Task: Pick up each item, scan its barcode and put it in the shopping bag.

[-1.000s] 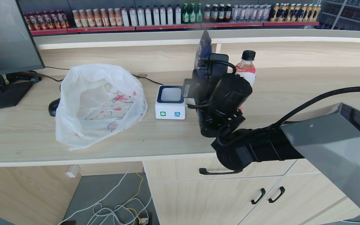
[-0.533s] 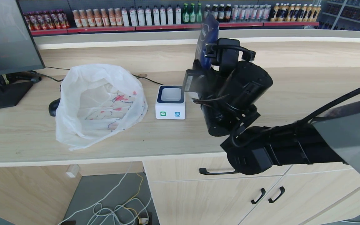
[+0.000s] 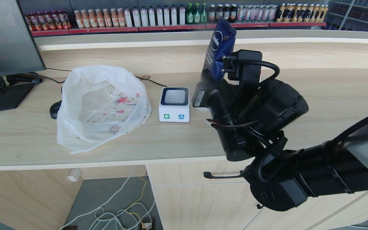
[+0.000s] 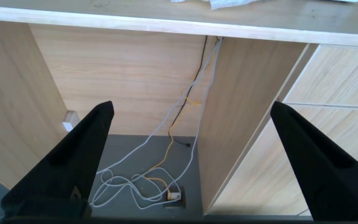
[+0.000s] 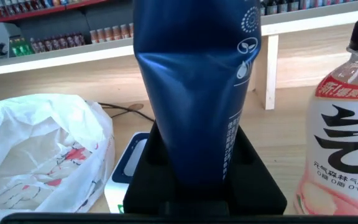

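My right gripper [image 3: 214,75] is shut on a dark blue lotion pouch [image 3: 219,48], holding it upright above the counter, just right of the white scanner box [image 3: 174,104]. The right wrist view has the pouch [image 5: 194,81] rising from between the jaws, with the scanner [image 5: 124,174] below and to one side. A bottle with a black cap and pink-and-white label [image 5: 344,137] stands on the counter beside the pouch. The white shopping bag [image 3: 101,105] lies open on the counter left of the scanner. My left gripper [image 4: 191,162] hangs open below the counter edge, with nothing between its fingers.
A monitor [image 3: 6,38] on a black stand sits at the counter's far left, with a black mouse [image 3: 55,109] by the bag. Shelves of bottles [image 3: 171,14] line the back wall. Cables [image 4: 160,180] lie on the floor under the counter [image 3: 171,140].
My right arm has lifted and drawn back toward me and to the right, carrying the blue pouch higher. The bottle behind it is now hidden by the arm in the head view.
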Controlling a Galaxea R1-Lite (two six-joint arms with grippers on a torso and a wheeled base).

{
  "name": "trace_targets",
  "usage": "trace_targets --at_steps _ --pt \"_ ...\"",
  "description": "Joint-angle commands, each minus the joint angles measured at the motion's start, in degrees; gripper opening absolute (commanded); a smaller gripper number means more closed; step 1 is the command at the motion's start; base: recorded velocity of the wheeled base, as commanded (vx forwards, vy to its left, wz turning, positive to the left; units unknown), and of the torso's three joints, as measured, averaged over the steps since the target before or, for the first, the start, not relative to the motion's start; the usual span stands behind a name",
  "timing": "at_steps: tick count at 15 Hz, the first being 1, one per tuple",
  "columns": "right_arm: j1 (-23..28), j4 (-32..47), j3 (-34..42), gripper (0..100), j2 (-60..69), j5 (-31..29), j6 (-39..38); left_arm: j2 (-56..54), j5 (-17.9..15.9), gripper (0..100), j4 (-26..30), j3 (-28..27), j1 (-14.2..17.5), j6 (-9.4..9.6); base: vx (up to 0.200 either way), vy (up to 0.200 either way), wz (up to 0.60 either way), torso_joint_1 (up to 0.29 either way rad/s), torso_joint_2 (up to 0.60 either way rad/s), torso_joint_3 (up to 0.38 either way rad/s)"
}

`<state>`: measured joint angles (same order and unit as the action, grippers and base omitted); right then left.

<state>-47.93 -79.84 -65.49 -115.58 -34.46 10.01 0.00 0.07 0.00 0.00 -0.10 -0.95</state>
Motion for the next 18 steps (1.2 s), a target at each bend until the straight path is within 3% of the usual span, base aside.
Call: trace_targets --at_steps 1,4,12,18 --pt "-2.16 -3.84 5.72 0 2.64 -0.08 1.59 0.00 0.01 100 0.00 0.00 0.01 -0.02 0.000 0.000 0.00 0.000 0.00 0.000" --pt "-4.71 -10.16 16.88 0 5.72 -0.25 3.26 0.00 0.01 100 0.00 0.00 0.01 -0.02 0.000 0.000 0.00 0.000 0.00 0.000" --pt "-5.24 -10.16 48.00 0 25.58 0.01 3.26 0.00 0.01 100 0.00 0.00 0.01 -0.02 0.000 0.000 0.00 0.000 0.00 0.000" --pt "-5.24 -10.16 54.33 0 31.20 0.01 3.44 0.00 0.01 100 0.00 0.00 0.01 -0.02 0.000 0.000 0.00 0.000 0.00 0.000"
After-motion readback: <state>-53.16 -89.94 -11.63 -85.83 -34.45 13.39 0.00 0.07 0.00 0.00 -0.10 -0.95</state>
